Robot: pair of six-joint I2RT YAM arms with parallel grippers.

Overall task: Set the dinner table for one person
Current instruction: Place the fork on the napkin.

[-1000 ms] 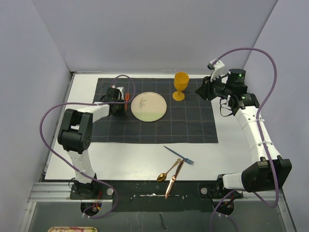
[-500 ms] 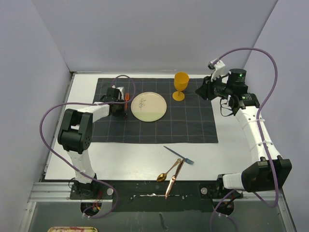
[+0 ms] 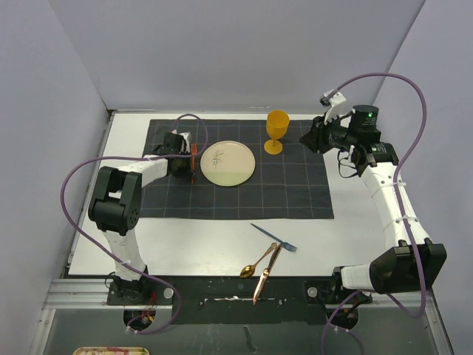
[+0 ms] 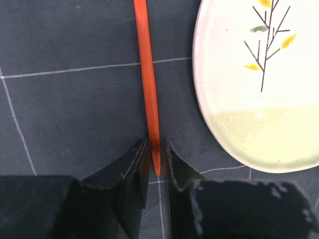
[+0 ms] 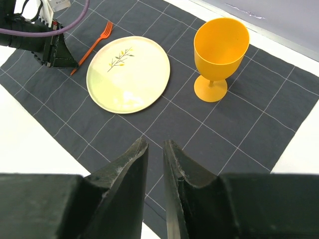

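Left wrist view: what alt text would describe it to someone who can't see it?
An orange utensil handle lies on a dark grey gridded cloth, its near end between the black fingers of the left gripper. A cream plate with a twig pattern sits beside it.

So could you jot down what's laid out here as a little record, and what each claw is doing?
Base: dark grey grid placemat on white dinner table
On placemat: twig-patterned plate, orange fork beside it, yellow goblet
Off placemat, near edge: blue fork, gold spoon, copper knife
Left claw: straddles orange fork's handle tip, grip unclear
Right claw: narrowly open, empty, above placemat
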